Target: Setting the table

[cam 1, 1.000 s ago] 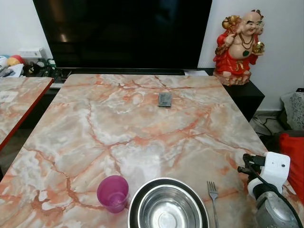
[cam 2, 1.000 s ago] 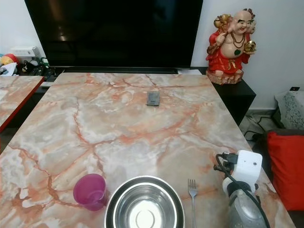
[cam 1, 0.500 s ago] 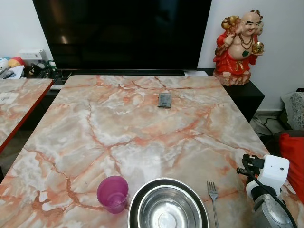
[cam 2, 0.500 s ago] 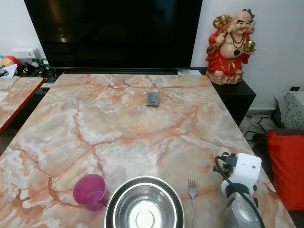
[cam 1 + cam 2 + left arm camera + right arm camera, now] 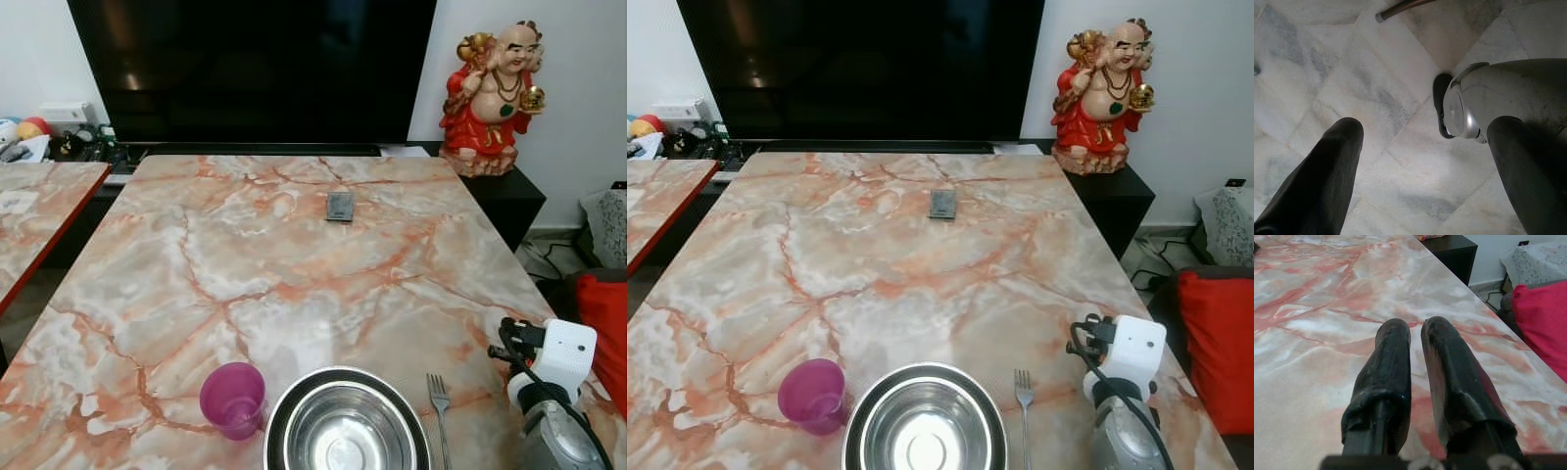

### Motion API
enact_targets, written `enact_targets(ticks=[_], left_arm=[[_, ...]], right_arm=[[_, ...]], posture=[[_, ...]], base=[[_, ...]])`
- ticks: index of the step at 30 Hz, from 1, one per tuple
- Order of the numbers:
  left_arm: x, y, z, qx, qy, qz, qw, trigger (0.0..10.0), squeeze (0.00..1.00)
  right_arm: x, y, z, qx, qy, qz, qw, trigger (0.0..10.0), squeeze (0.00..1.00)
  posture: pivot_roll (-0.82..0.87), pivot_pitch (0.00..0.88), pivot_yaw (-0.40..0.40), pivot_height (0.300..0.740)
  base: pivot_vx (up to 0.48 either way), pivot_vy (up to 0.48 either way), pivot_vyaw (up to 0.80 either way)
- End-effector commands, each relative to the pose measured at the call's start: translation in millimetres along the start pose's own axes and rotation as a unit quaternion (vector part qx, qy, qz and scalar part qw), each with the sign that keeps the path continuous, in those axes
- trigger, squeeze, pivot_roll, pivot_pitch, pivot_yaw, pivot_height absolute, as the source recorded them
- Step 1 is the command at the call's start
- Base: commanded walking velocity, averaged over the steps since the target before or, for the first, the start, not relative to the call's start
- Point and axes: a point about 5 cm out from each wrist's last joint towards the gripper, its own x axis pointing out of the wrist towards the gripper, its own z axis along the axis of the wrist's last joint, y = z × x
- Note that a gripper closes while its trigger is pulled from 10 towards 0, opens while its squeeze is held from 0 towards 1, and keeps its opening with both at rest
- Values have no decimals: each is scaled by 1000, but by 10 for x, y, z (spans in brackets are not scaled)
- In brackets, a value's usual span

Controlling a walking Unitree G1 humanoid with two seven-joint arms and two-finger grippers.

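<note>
A steel bowl (image 5: 345, 421) sits at the near edge of the marble table (image 5: 294, 245). A purple cup (image 5: 233, 399) stands just left of it, and a fork (image 5: 440, 401) lies just right of it, tines pointing away. My right arm, with its white wrist camera (image 5: 561, 354), hovers over the table's near right corner, right of the fork. In the right wrist view my right gripper (image 5: 1415, 328) is shut with nothing between its fingers, low over the marble. My left gripper (image 5: 1425, 129) hangs open above the tiled floor, beside my own foot (image 5: 1464, 110).
A small grey flat object (image 5: 340, 206) lies on the far half of the table. Behind stand a large dark TV (image 5: 255, 69) and a red figurine (image 5: 490, 93) on a black cabinet. A second marble table (image 5: 39, 211) is at the left, a red cushion (image 5: 602, 313) at the right.
My right arm has sunk very slightly near the table's right corner. The cup, bowl and fork have not moved.
</note>
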Motion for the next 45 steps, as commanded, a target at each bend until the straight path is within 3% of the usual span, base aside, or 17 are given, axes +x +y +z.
enact_targets(ticks=[1,6,29,45], left_arm=[[-2,-81,-37,3,6,-14,1000,10000,0],[-12,-20,-54,22,11,-15,1000,10000,0],[-6,-37,-32,9,5,-17,1000,10000,0],[-6,-30,-31,5,5,-16,1000,10000,0]], right_arm=[[-1,-9,-10,2,0,-2,1000,10000,0],[77,165,6,16,-59,25,998,10000,0],[117,209,-40,13,-77,27,997,10000,0],[129,221,-71,11,-77,25,997,10000,0]], posture=[[-76,0,-26,740],[-70,0,2,740],[-53,0,-10,740],[-51,0,-8,740]], base=[[0,0,0],[0,0,0],[0,0,0],[-289,0,0]])
